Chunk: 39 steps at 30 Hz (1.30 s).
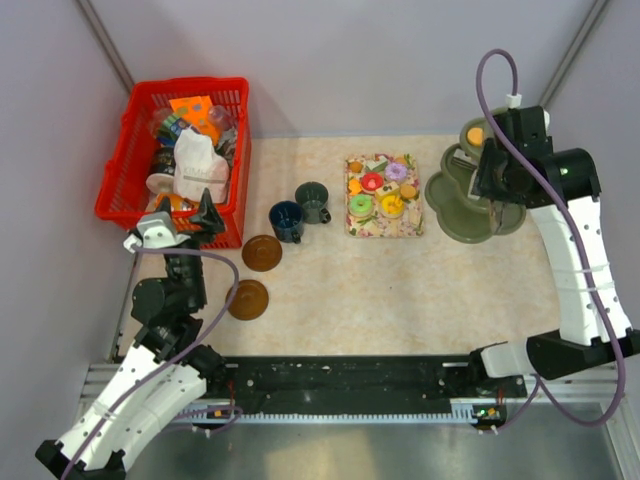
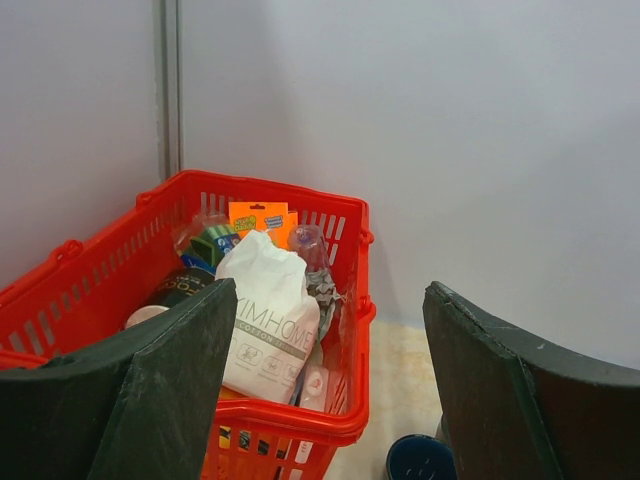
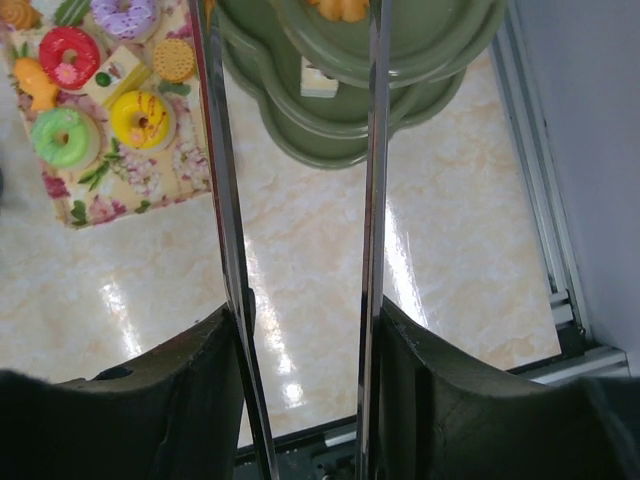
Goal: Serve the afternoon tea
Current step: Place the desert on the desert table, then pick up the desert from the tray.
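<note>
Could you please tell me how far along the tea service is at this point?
Done: an orange pastry and a white piece sit on the stand. In hand: the right jaws grip tongs over the stand. To do: doughnuts lie on the mat; the navy mug and green mug stand beside, not on, the saucers. The left jaws are open, empty.

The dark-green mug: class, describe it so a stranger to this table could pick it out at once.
Start at the red plastic basket in the table's far left corner and look right towards the floral pastry tray. Two mugs stand between them. Yours is the dark-green mug, nearer the tray; its neighbour, the navy mug, is blue.
</note>
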Available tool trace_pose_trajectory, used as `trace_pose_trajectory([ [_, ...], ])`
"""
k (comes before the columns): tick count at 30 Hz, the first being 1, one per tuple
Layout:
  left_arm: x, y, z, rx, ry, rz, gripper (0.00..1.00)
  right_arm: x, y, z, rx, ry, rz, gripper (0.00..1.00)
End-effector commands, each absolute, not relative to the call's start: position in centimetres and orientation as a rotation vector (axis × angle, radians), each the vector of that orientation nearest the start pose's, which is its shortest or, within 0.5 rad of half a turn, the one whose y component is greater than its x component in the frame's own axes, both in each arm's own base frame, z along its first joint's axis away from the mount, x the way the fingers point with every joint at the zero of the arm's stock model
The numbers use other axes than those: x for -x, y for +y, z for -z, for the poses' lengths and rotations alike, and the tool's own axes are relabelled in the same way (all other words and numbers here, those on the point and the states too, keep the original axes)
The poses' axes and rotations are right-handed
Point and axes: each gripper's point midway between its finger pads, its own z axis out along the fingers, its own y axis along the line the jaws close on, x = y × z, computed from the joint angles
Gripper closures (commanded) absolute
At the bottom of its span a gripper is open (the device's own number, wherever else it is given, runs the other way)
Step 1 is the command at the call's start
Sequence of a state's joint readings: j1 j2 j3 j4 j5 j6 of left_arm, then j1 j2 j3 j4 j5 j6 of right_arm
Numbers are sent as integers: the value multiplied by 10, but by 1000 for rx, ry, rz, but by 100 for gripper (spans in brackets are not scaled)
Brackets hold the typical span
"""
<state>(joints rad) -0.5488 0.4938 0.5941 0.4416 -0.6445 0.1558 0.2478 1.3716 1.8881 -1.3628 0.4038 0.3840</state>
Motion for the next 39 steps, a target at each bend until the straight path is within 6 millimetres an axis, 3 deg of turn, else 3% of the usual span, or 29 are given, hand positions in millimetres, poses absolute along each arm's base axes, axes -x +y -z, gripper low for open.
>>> trace_pose_trajectory([
  [1, -252, -26, -399, 206, 1111, 30, 20, -273, 32, -352, -243, 2316, 175, 53],
  [10, -254, -27, -397, 201, 1119, 25, 20, -281, 86, -332, -101, 2377, 83, 54],
  [20, -254, -28, -398, 199, 1119, 25, 20, -294, 139, -265, 3, 2516, -99, 54],
  [30, -253, -27, -399, 200, 1115, 28, 20, -310, 153, -198, 30, 2634, -67, 53],
  [39, -252, -26, -399, 202, 1112, 21, 20, -331, 143, -152, -54, 2701, -74, 53],
])
